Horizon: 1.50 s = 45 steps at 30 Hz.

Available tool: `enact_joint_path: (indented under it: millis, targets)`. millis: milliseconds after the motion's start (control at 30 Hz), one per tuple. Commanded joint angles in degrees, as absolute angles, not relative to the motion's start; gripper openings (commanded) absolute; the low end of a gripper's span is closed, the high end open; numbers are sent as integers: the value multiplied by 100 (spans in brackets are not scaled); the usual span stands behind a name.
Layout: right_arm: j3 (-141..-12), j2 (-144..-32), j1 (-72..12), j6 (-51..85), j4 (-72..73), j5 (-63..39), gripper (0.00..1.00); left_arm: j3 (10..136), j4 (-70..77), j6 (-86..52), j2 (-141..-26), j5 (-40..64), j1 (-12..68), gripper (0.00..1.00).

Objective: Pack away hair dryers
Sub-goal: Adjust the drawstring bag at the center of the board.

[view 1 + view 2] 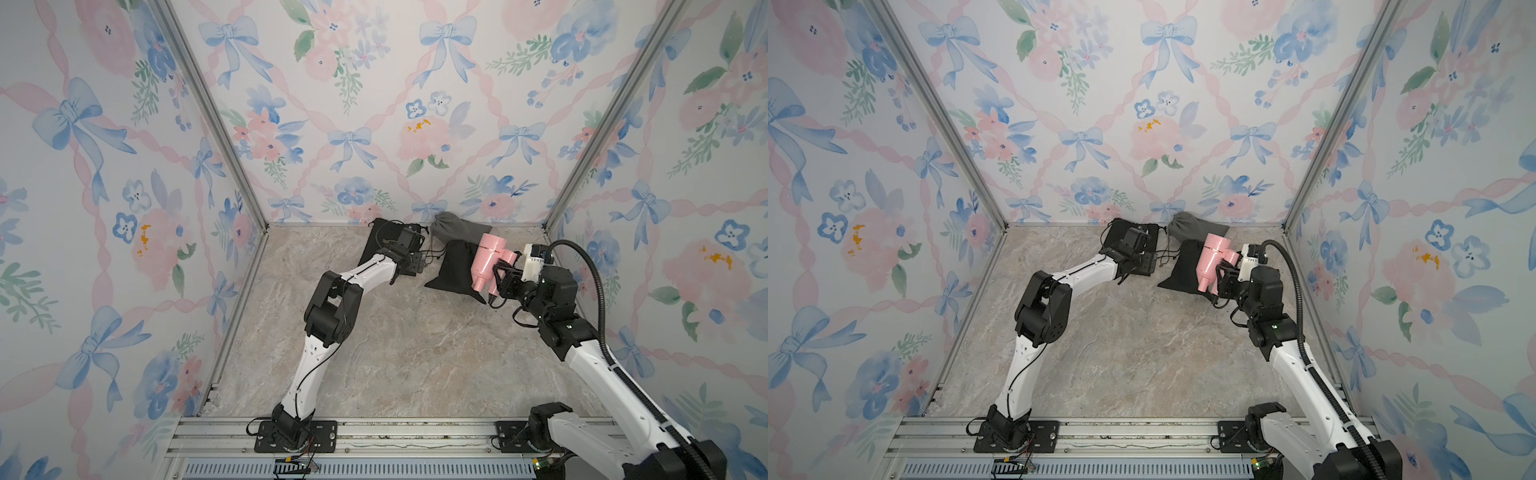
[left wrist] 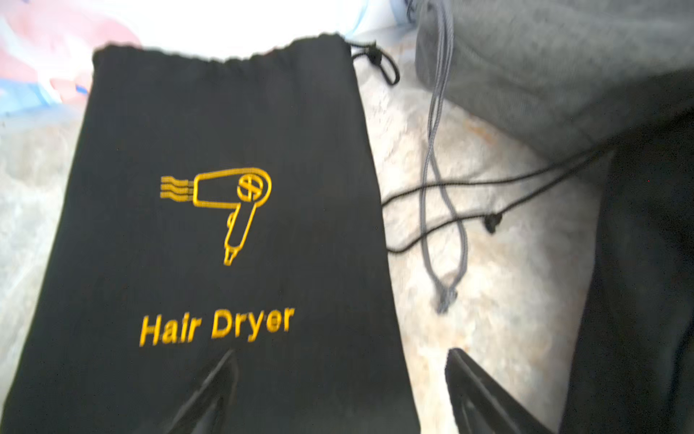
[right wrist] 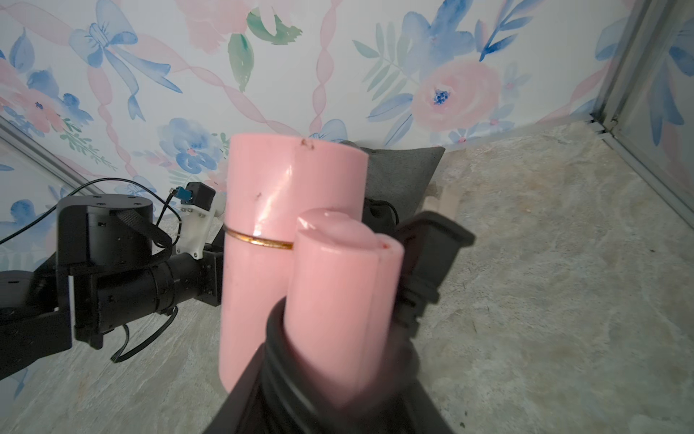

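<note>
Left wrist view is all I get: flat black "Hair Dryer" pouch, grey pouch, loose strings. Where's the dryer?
Observer: The right hand is shut on the handle of a pink hair dryer, with the bundled cord in the grip too.
Operator: Over which pouch?
Observer: In both top views the barrel overlaps a second black pouch, to the right of the printed pouch you see. I can't tell whether that pouch's mouth is open.
</note>
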<state>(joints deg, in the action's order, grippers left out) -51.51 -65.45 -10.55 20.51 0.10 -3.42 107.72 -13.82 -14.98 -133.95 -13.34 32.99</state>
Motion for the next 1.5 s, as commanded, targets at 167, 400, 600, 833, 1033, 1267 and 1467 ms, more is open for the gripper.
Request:
enact_joint_path:
  millis: [167, 400, 600, 833, 1033, 1267, 1467]
  targets:
    - [-5395, -6498, -999, 1969, 228, -522, 24, 11273, -1757, -1284, -14011, -1962, 3412, 87]
    - [-5377, -6494, -1002, 1994, 286, -576, 24, 11226, -1754, -1324, -14089, -1965, 3454, 78]
    - [-5366, -6471, -1002, 2047, 337, -622, 24, 11051, -1752, -1328, -14045, -1873, 3448, 45]
    - [-5383, -6460, -1001, 2111, 407, -701, 24, 10578, -1801, -1122, -13721, -1378, 3353, 13]
    - [-5314, -6412, -996, 2229, 549, -793, 24, 9360, -1794, -994, -12746, -1202, 3184, 0]
    - [-5221, -6333, -1168, 2308, 655, -833, 24, 7377, -1790, -1279, -10927, -953, 3059, 0]
    - [-5104, -6167, -1464, 2228, 579, -667, 25, 5676, -2134, -1343, -9045, -970, 2841, 12]
